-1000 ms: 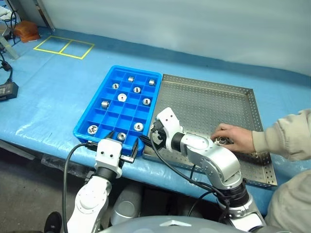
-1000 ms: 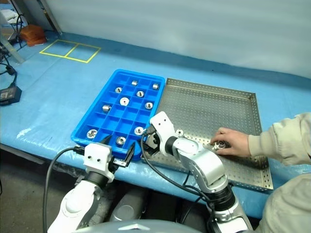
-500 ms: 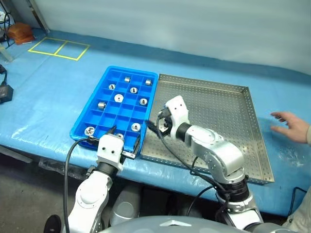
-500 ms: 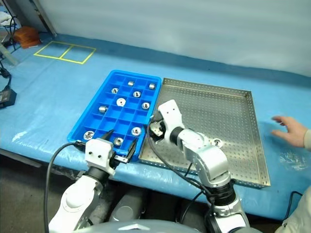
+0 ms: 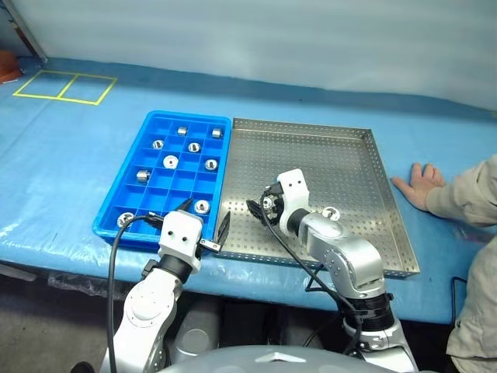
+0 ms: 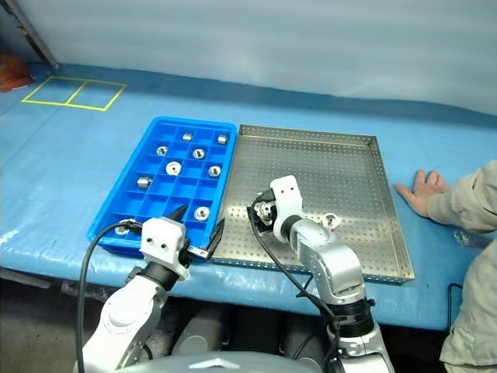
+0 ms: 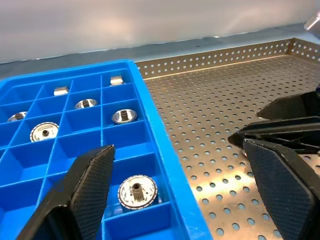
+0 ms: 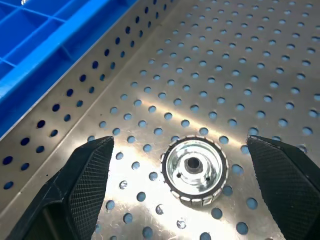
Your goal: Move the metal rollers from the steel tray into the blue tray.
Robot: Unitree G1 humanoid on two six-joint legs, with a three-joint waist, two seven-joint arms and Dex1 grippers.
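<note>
Right wrist view: roller (image 8: 194,169) between open right hand (image 8: 182,192) fingers

The blue tray (image 6: 152,189) and the steel tray (image 6: 326,167) lie side by side on the blue-covered tabletop (image 6: 78,148), long edges touching. Several metal rollers (image 6: 173,168) sit in separate compartments of the blue tray, and two rollers lie on the steel tray's floor toward its near edge. The left gripper (image 6: 196,230) hovers with fingers spread at the blue tray's near corner. A person's hand (image 6: 420,189) rests flat on the tabletop beside the steel tray's right side.
</note>
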